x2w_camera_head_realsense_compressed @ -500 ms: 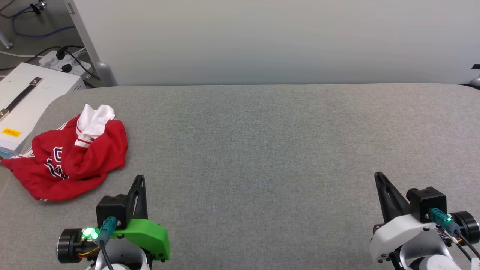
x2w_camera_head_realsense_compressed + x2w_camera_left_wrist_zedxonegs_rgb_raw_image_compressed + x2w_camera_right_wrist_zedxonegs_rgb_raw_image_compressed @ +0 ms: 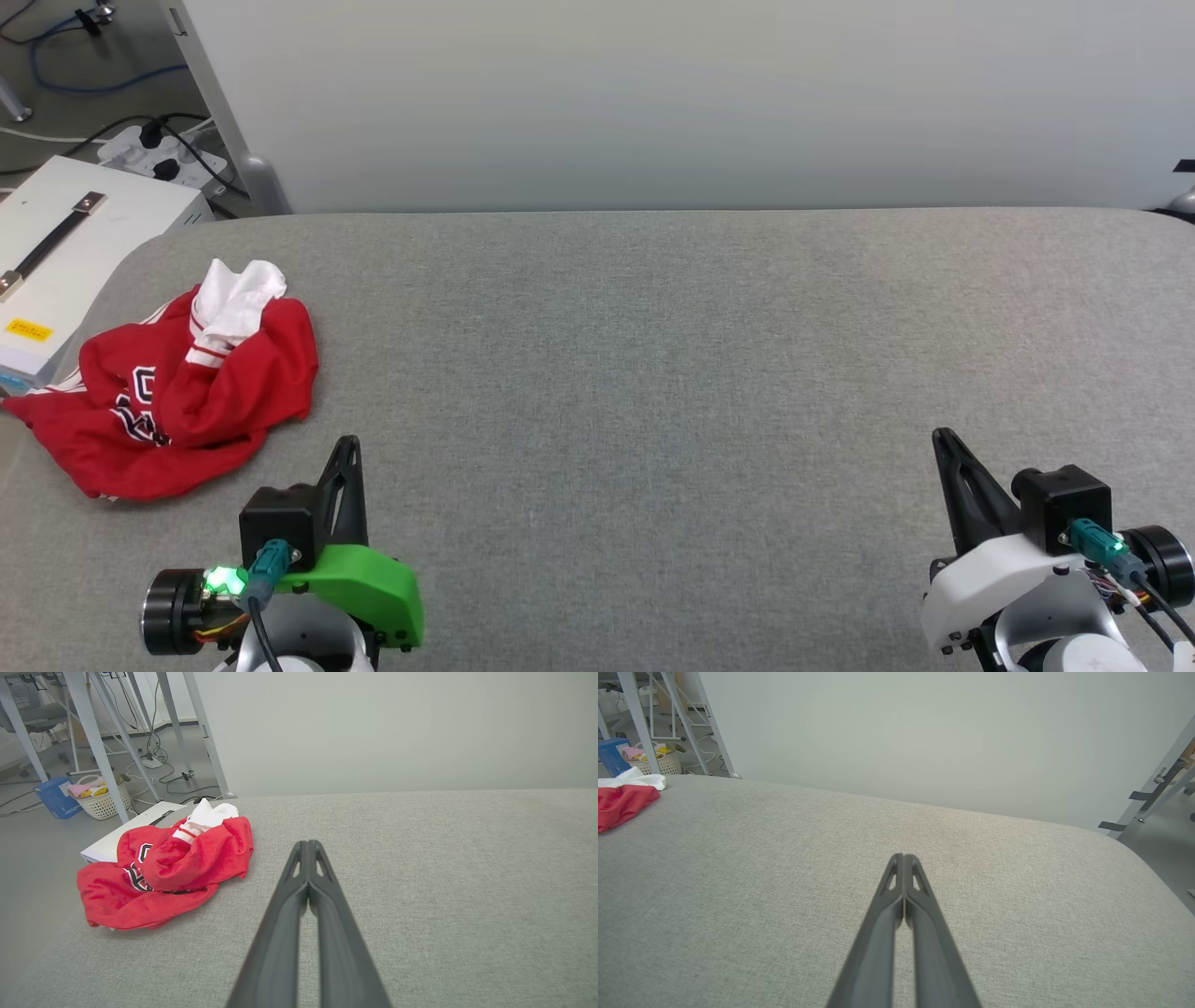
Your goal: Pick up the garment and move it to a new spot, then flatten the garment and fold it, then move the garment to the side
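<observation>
One garment point(image 2: 187, 401), two end effectors point(image 2: 347, 442) point(image 2: 941, 436), one table point(image 2: 653, 355), one white box point(image 2: 84, 252).

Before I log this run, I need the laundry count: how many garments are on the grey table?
1: the garment, crumpled at the table's left edge, ahead and left of the left gripper.

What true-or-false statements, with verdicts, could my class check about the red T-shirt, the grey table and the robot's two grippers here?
1. The crumpled red T-shirt with white sleeves lies near the left end of the grey fabric-covered table. True.
2. The left gripper holds the shirt. False: it is shut on nothing, apart from the shirt.
3. The right gripper is shut and empty. True.
4. The shirt is spread flat. False: it is bunched in a heap.
5. The white woven basket stands on the table. False: it stands on the floor.
</observation>
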Tool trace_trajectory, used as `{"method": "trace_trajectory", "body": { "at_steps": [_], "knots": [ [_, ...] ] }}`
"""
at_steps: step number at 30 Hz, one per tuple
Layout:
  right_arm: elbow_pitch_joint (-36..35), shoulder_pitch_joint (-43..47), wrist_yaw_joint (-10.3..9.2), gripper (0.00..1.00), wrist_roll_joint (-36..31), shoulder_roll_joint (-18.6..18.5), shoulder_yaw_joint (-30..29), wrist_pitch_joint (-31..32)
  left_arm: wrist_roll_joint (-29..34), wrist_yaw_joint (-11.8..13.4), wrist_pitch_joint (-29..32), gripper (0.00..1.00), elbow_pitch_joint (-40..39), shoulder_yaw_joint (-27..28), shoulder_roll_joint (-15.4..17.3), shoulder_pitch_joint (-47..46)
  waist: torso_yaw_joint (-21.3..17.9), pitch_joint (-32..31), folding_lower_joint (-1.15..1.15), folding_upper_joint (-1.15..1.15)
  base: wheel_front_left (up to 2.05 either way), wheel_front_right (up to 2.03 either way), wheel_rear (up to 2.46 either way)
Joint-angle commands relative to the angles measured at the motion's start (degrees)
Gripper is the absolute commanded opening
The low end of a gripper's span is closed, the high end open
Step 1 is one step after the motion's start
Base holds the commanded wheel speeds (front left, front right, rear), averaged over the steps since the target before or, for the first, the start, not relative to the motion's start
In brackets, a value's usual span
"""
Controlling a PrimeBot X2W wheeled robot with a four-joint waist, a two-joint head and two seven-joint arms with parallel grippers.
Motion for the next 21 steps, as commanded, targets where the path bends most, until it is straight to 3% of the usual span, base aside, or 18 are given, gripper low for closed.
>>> {"method": "trace_trajectory", "body": {
  "at_steps": [1, 10, 11, 21],
  "knots": [
    [-0.23, -0.94, -0.05, 0.00, -0.55, 0.10, 0.02, 0.16, 0.54, 0.26, -0.04, 0.00, -0.15, 0.09, -0.25, -0.99, 0.00, 0.00, 0.00, 0.00, 0.00, 0.00, 0.00],
    [-0.23, -0.94, -0.05, 0.00, -0.55, 0.10, 0.02, 0.16, 0.54, 0.26, -0.04, 0.00, -0.15, 0.09, -0.25, -0.99, 0.00, 0.00, 0.00, 0.00, 0.00, 0.00, 0.00],
    [0.00, 0.00, 0.00, 1.00, 0.00, 0.00, 0.00, 0.00, 0.00, 0.00, 0.00, 1.00, 0.00, 0.00, 0.01, 0.00, 0.00, 0.00, 0.00, 0.00, 0.00, 0.00, 0.00],
    [-0.14, 0.08, 0.00, 1.00, 0.93, -0.01, -0.60, -0.82, -0.32, 0.52, -0.83, 1.00, 0.08, -0.15, 0.00, -0.08, -0.01, 0.08, 0.00, 0.00, 0.00, 0.00, 0.00]
  ]
}}
